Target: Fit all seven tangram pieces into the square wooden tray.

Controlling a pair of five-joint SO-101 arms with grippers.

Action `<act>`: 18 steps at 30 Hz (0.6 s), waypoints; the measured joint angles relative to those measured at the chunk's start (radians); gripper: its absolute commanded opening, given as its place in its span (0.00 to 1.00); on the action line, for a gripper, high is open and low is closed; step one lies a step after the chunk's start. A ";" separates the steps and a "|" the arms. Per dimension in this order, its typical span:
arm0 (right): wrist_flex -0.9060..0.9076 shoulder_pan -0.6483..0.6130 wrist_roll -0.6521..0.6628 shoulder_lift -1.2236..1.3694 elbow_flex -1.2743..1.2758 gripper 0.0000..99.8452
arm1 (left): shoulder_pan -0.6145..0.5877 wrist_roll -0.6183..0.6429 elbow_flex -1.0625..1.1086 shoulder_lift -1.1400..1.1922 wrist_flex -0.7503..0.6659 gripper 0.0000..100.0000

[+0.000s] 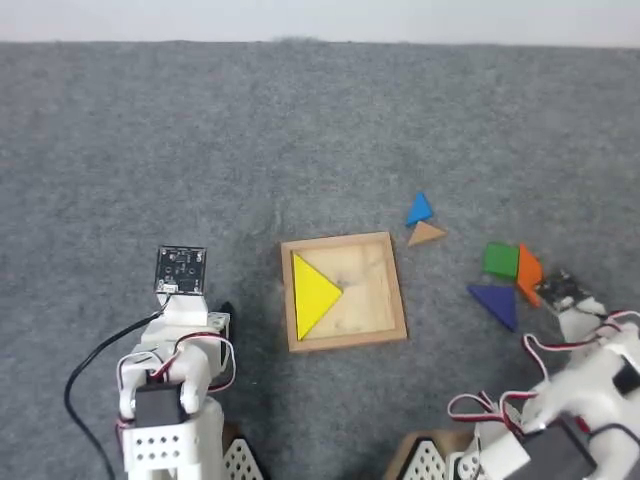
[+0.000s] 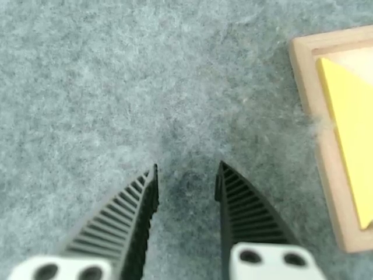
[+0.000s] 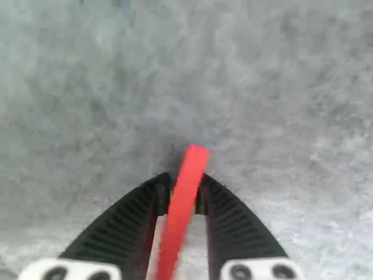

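Observation:
The square wooden tray (image 1: 396,290) lies mid-table with a yellow triangle (image 1: 312,294) in its left half; its corner (image 2: 304,70) and the yellow triangle (image 2: 349,111) also appear in the left wrist view. My left gripper (image 2: 187,169) is open over bare carpet, left of the tray. My right gripper (image 3: 185,181) is shut on a red piece (image 3: 183,198), held edge-on between the fingers. From above, an orange piece (image 1: 528,272) sits beside a green square (image 1: 501,260) and a dark blue triangle (image 1: 496,302). A small blue triangle (image 1: 419,209) and a tan triangle (image 1: 426,233) lie beyond the tray's far right corner.
Grey carpet (image 1: 200,150) covers the table. The left arm's body (image 1: 175,400) stands at the near left, the right arm's body (image 1: 570,420) at the near right with loose wires.

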 measured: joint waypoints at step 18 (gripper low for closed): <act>0.334 -0.132 -0.308 0.014 -0.405 0.01 | 0.000 0.000 0.000 0.000 0.000 0.15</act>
